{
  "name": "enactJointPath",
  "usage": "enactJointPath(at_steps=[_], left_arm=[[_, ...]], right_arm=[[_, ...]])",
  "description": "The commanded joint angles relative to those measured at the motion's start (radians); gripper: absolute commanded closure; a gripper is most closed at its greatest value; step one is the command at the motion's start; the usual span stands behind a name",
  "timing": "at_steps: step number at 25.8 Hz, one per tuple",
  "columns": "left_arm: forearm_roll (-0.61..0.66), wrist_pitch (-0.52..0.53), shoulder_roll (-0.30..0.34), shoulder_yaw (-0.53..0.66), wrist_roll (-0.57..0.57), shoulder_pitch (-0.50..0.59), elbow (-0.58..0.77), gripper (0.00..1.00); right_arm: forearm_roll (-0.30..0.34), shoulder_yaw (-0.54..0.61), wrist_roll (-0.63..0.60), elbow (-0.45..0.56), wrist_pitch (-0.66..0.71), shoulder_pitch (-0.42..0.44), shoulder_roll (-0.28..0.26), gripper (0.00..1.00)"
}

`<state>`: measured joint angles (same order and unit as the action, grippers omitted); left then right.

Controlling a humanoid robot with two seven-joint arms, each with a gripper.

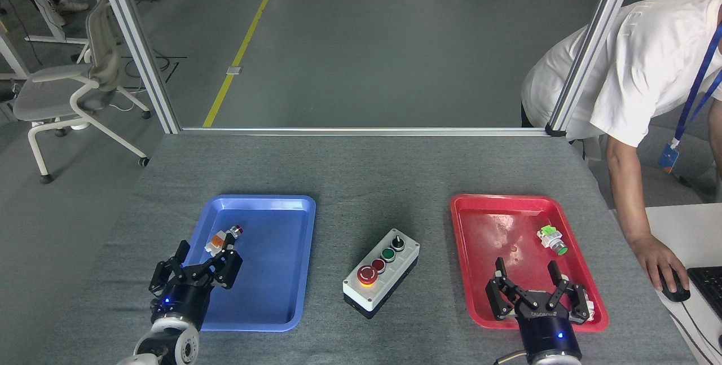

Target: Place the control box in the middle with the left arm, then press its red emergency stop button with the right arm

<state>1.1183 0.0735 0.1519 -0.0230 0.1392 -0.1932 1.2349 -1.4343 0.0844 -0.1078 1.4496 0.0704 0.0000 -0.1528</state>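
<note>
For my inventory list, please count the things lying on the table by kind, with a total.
Trays: 2, a blue tray and a red tray
Control box: 1
Small switch parts: 3, white-orange part in the blue tray, green part and white part in the red tray
Total: 6

- Left arm enters at lower left; white rounded wrist (166, 342) at the frame's bottom edge, forearm angled up and right.
- Left pincer (194, 269): black fingers spread apart, nothing between them, blue light lit on its body.
- Right arm enters at bottom right, pointing straight away.
- Right pincer (536, 291): fingers splayed wide, empty, blue light lit.
</note>
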Motion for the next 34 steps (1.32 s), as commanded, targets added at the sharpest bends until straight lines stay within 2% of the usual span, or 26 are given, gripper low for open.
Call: enactJointPath(at_steps=[1,13,21,34], left_arm=[[0.000,0.000,0.000,0.000,0.000,0.000,0.000,0.01],[0.000,0.000,0.000,0.000,-0.001,0.000,0.000,0.01],[0.000,0.000,0.000,0.000,-0.001,0.000,0.000,0.01],[0.000,0.000,0.000,0.000,-0.001,0.000,0.000,0.01]], right_arm=[[0.000,0.000,0.002,0.000,-0.001,0.000,-0.001,0.01],[0.000,0.006,0.004,-0.009,-0.003,-0.012,-0.007,0.01],[0.005,0.011,0.011,-0.008,-0.015,-0.014,0.013,0.01],[0.009,0.012,0.005,-0.011,-0.034,-0.018,-0.002,0.01]])
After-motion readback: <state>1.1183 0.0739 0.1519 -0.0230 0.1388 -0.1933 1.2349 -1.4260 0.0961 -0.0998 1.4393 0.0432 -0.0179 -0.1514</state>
